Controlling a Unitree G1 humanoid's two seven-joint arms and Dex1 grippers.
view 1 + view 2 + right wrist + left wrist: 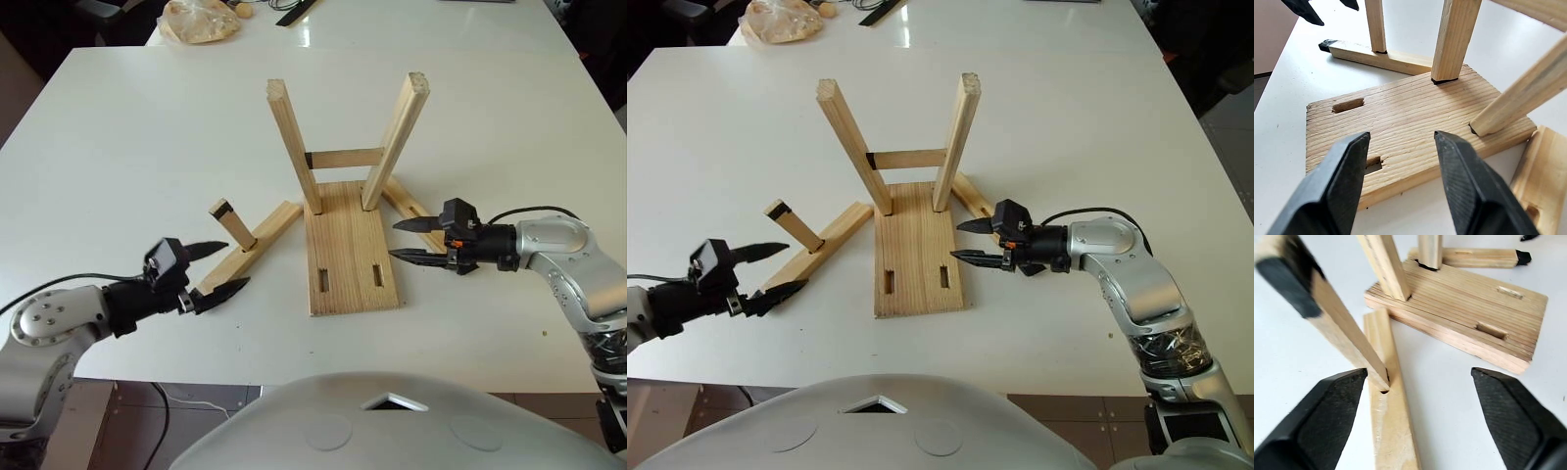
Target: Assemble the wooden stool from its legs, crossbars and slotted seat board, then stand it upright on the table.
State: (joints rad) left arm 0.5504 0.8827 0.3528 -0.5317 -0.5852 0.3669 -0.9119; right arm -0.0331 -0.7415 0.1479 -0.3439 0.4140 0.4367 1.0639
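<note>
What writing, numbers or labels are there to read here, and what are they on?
None can be read.
The seat board shows only wood grain and slots.
The left gripper and right gripper are plain black; a small orange mark behind the right one is too small to read.

Head stereo looks down on table (118, 127); close wrist views share seat board (1415, 117)

One seat board (348, 259), two upright legs (294, 147), two loose legs (257, 245), two crossbars (345, 158), two empty slots (323, 279)
</note>
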